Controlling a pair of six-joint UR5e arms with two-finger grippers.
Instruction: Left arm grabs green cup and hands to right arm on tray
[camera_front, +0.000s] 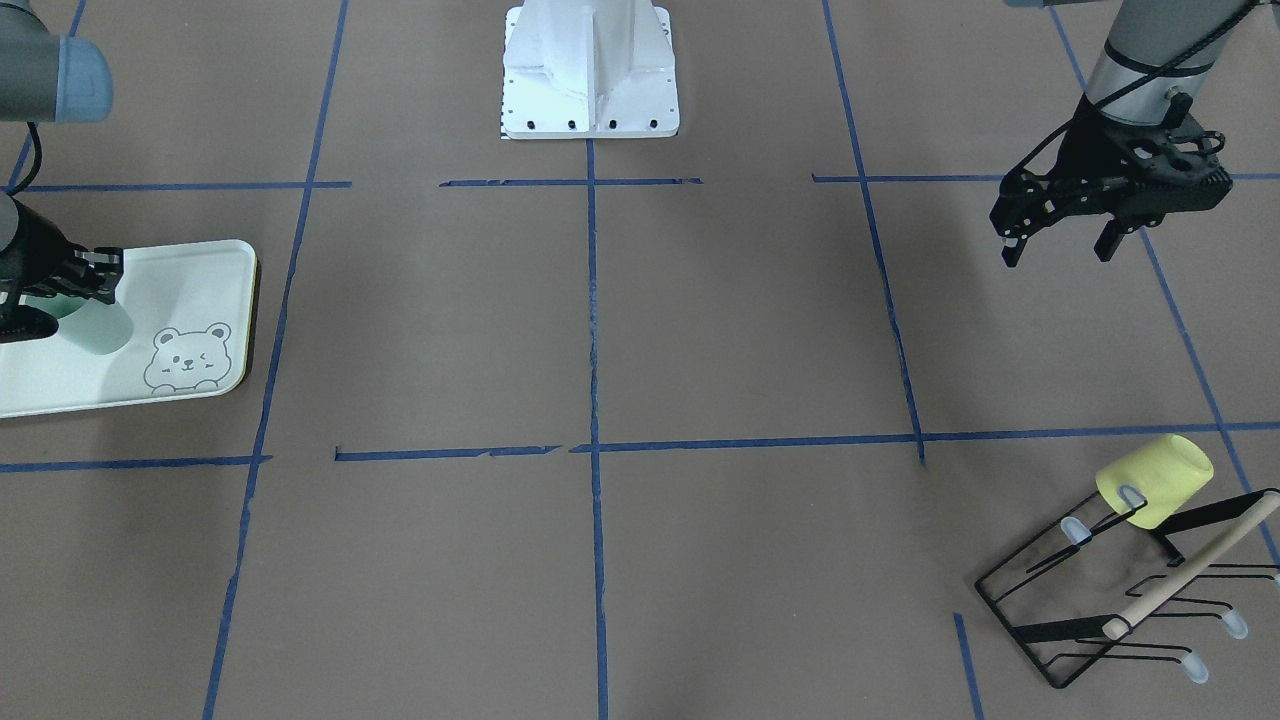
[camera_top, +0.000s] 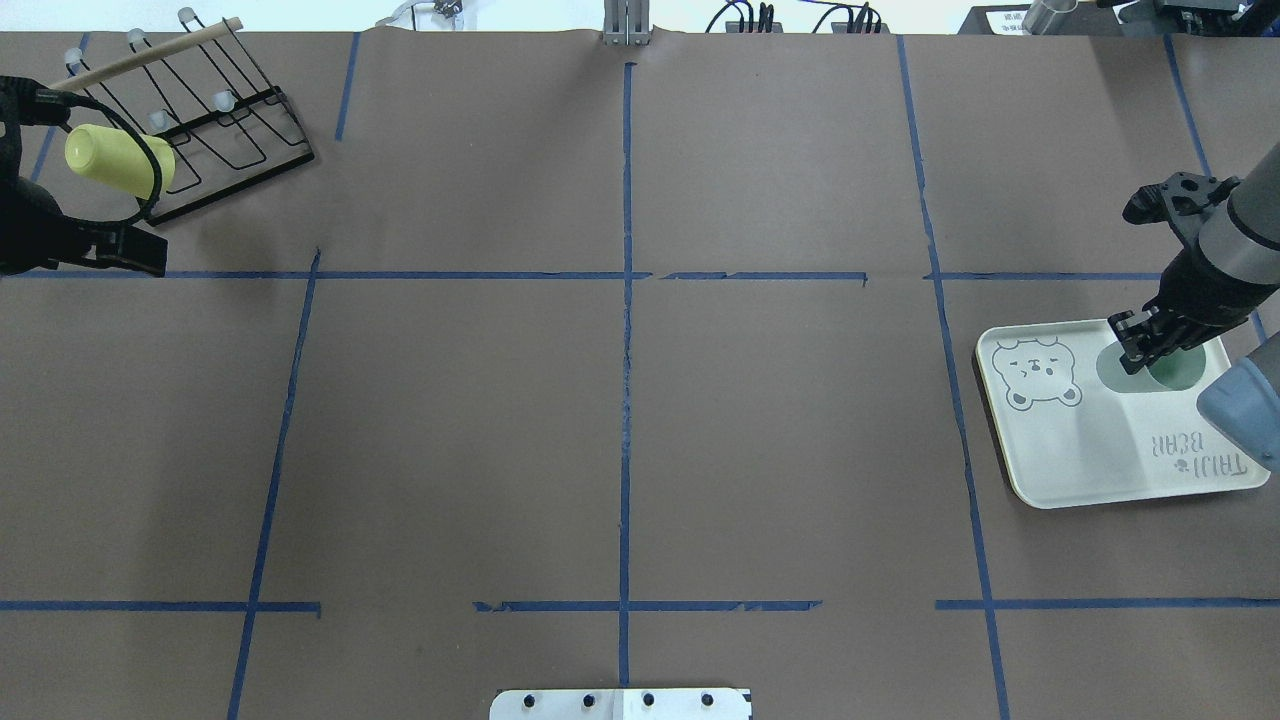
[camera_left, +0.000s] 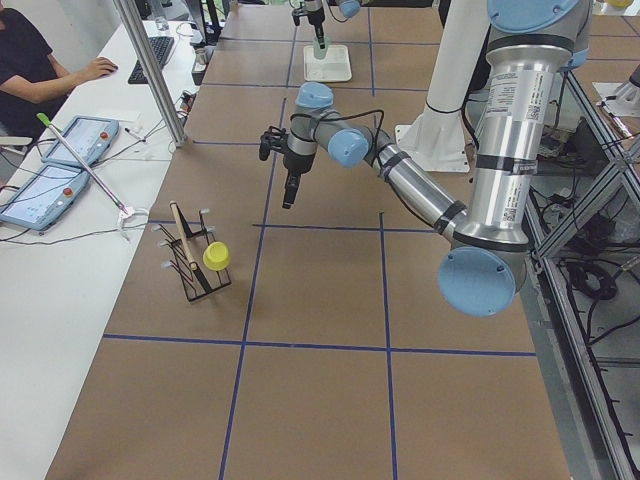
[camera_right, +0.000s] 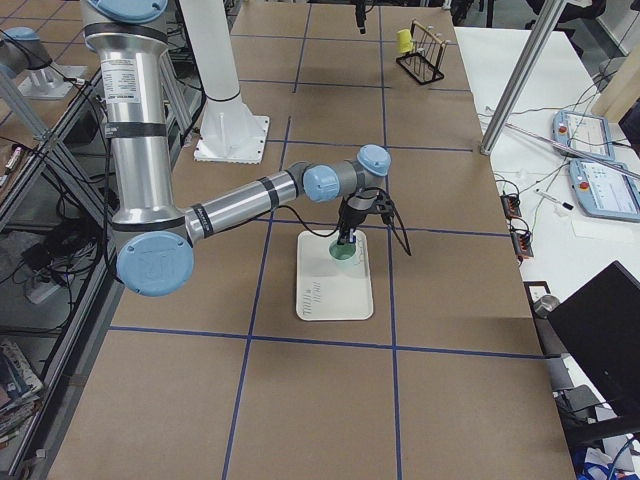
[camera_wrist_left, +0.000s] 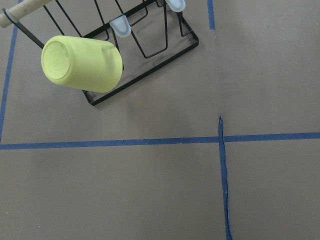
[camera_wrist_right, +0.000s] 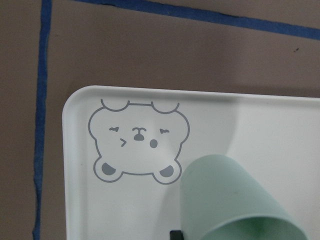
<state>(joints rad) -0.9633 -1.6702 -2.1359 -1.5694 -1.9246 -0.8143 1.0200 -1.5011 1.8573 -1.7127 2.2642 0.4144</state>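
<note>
The pale mint green cup (camera_front: 98, 328) stands upright on the cream tray (camera_front: 190, 280) with the bear drawing, at its far side from the robot. It also shows in the overhead view (camera_top: 1178, 370) and the right wrist view (camera_wrist_right: 235, 200). My right gripper (camera_front: 65, 298) reaches down over it with a finger on each side of its rim, shut on the cup. My left gripper (camera_front: 1058, 246) is open and empty. It hangs above the bare table on the other side, short of the rack.
A black wire rack (camera_front: 1090, 620) with a wooden bar stands on my far left, with a yellow cup (camera_front: 1156, 480) upended on one peg. It fills the top of the left wrist view (camera_wrist_left: 82, 62). The white robot base (camera_front: 590, 70) sits mid-table. Blue tape lines cross the brown table.
</note>
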